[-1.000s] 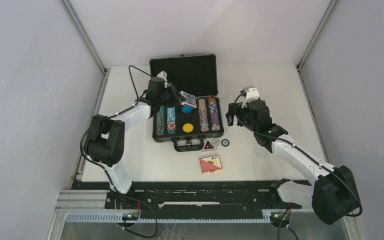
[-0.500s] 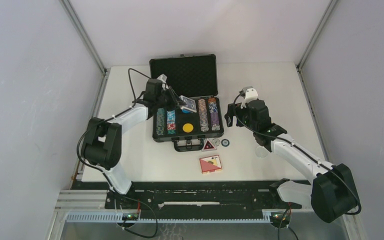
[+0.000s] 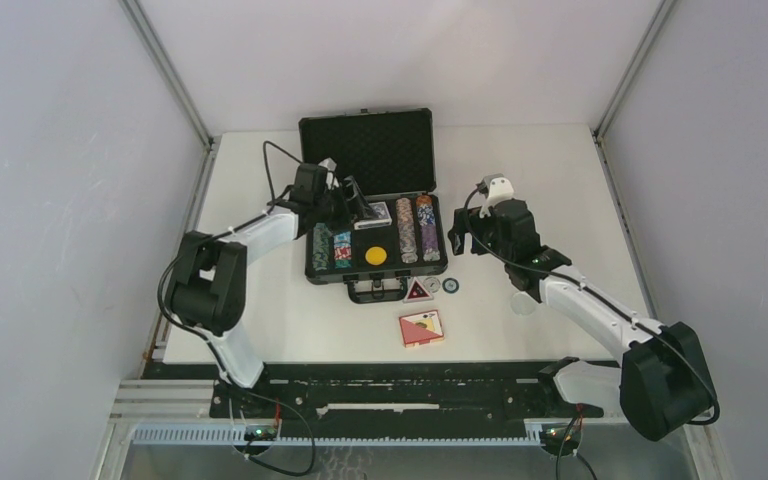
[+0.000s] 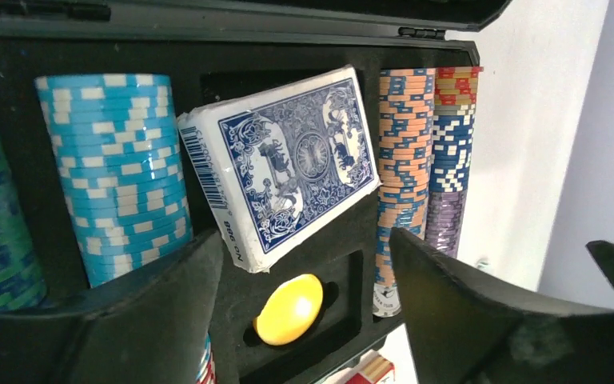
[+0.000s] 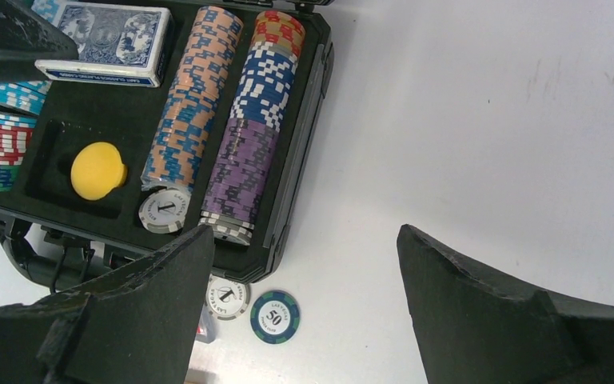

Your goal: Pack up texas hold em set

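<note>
The black briefcase (image 3: 368, 150) lies open mid-table, its foam lid tipped back. Rows of poker chips (image 4: 120, 168) (image 5: 188, 112) fill its slots, and a yellow round button (image 4: 288, 308) (image 5: 96, 170) sits in a recess. A blue card deck (image 4: 288, 164) (image 3: 373, 215) lies tilted in the middle slot. My left gripper (image 4: 304, 264) (image 3: 353, 205) is open just left of the deck, holding nothing. My right gripper (image 5: 304, 272) (image 3: 468, 235) hangs open and empty by the case's right side. A red card deck (image 3: 421, 328), a triangular button (image 3: 418, 291) and two loose chips (image 5: 274, 315) (image 5: 228, 294) lie on the table.
The case's handle (image 3: 375, 291) faces the near edge, with the loose pieces just beside it. Grey walls close in the white table (image 3: 580, 200) on the left, back and right.
My left gripper has opened and let go of the blue deck, which now rests in the case's middle slot, covering the blue button seen before. The right arm has barely moved.
</note>
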Available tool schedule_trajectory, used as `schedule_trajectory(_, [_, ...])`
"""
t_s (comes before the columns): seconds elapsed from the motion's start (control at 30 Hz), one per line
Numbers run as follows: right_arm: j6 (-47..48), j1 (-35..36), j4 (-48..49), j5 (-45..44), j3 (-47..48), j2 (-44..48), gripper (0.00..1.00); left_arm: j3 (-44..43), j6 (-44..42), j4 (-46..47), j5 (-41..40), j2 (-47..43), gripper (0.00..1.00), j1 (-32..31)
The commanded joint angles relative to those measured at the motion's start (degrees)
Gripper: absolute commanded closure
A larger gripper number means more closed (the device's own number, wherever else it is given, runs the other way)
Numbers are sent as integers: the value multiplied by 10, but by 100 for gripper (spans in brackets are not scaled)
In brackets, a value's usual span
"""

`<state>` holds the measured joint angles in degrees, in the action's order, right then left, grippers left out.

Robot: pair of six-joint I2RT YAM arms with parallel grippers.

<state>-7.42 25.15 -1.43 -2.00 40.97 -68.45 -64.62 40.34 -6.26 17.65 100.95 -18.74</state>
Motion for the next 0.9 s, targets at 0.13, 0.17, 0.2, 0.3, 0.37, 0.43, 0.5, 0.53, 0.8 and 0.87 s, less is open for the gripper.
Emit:
schedule_trajectory(0.13, [-7, -2, 32, 21, -1, -8, 9, -54, -91, -113, -155, -68, 0, 2])
schedule_trajectory(0.17, [-8, -2, 33, 23, -1, -9, 9, -61, -99, -129, -169, -74, 0, 2])
schedule_trajectory(0.2, [-9, -1, 34, 25, -1, -10, 9, -65, -103, -134, -182, -80, 0, 2])
schedule_trajectory(0.3, [-11, -2, 36, 30, -1, -12, 9, -75, -112, -148, -198, -97, 0, 2])
schedule_trajectory(0.37, [-13, -2, 37, 32, -1, -12, 9, -80, -113, -149, -197, -101, 1, 1])
schedule_trajectory(0.43, [-13, -2, 37, 34, -1, -11, 9, -82, -111, -150, -195, -98, 3, -2])
schedule_trajectory(0.5, [-14, -2, 37, 33, -1, -11, 9, -86, -107, -149, -196, -90, 6, -9])
schedule_trajectory(0.53, [-14, -2, 36, 32, -1, -11, 9, -90, -106, -149, -196, -86, 9, -14])
schedule_trajectory(0.8, [-13, -2, 32, 35, -1, -15, 10, -139, -100, -146, -193, -36, 11, -62])
schedule_trajectory(0.87, [-13, -2, 28, 35, -1, -14, 10, -144, -97, -135, -192, -16, 11, -62])
